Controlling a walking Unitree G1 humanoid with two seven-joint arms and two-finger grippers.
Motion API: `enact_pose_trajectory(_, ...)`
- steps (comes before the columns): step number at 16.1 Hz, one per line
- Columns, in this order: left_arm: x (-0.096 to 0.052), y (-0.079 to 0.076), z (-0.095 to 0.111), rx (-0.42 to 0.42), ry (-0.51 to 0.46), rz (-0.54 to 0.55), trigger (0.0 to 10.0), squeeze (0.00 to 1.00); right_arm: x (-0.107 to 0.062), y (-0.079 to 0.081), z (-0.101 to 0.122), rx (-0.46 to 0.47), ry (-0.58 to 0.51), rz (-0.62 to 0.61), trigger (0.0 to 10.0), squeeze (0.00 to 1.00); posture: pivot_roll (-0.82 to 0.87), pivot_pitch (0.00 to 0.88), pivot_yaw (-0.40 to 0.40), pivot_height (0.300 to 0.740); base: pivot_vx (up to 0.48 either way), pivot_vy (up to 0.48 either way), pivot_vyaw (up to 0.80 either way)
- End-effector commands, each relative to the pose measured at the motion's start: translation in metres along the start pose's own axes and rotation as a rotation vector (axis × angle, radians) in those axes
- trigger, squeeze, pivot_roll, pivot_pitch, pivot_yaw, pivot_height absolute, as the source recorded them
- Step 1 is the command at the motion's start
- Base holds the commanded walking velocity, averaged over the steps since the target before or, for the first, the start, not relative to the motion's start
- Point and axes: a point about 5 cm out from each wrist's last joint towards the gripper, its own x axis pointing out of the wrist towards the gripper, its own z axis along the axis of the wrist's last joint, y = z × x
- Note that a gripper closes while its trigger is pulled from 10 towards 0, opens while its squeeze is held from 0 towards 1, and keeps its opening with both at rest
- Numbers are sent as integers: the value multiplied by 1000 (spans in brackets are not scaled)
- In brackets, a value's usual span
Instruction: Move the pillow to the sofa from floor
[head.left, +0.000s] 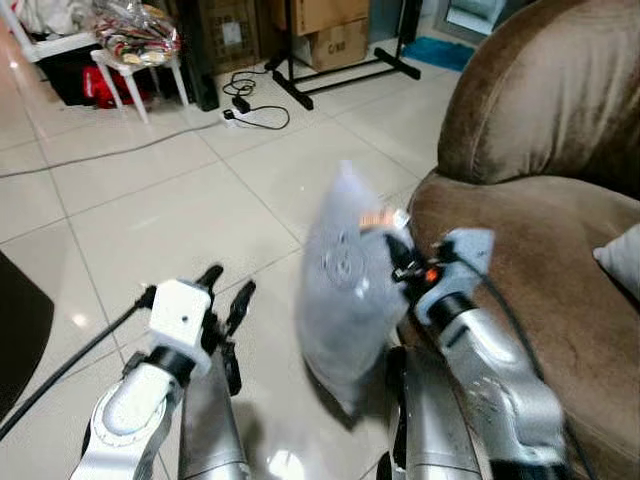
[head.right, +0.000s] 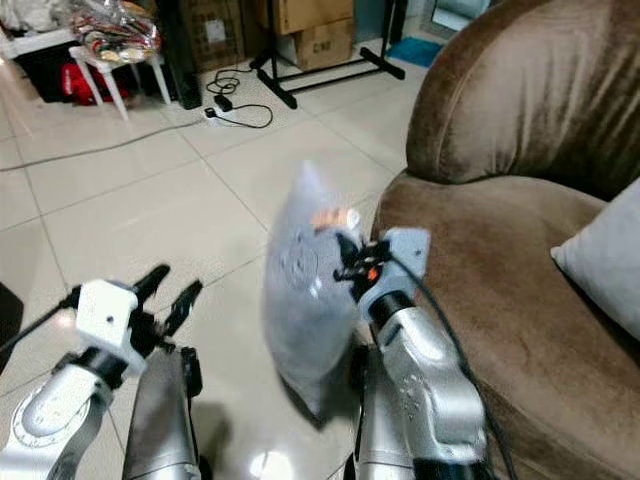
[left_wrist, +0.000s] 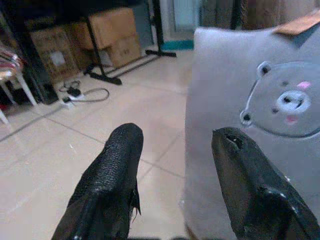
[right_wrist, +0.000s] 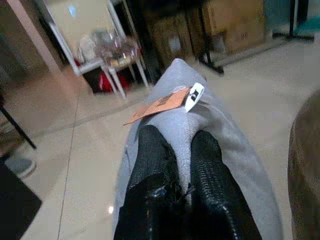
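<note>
I have the right claw (right_wrist: 177, 145) pinched tight on the top edge of the grey bear-print pillow (head.left: 345, 290), beside its orange tag (right_wrist: 159, 105). The pillow hangs off the tiled floor (head.left: 170, 220) at frame centre, just left of the brown sofa (head.left: 545, 260). My left claw (left_wrist: 175, 165) sits lower left, fingers spread, holding nothing.

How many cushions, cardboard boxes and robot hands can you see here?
Pillows: 2, a grey bear pillow pinched by the right tool and a pale one on the sofa.
Cardboard boxes: 3.
Tools: 2, including the open left tool.
Total: 7.
</note>
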Motion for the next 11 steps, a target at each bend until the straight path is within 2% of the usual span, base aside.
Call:
enact_pose_trajectory(1, 0, -1, 4, 13, -15, 14, 10000, 0, -8, -2, 5, -30, -17, -25, 10000, 0, -47, 0, -10, 450, 0, 0, 0)
enact_pose_trajectory(2, 1, -1, 4, 14, -19, 28, 10000, 0, -11, -6, 5, -52, -9, -61, 10000, 0, -49, 0, -8, 460, 0, 0, 0)
enact_pose_trajectory(5, 0, -1, 4, 20, -17, 54, 10000, 0, -15, -4, 10, -67, 10, -66, 10000, 0, -49, 0, -11, 485, 0, 0, 0)
enact_pose_trajectory(11, -1, 0, 5, 35, -18, 82, 10000, 0, -17, -1, 8, -57, 35, -68, 10000, 0, -34, 0, -24, 539, 0, 0, 0)
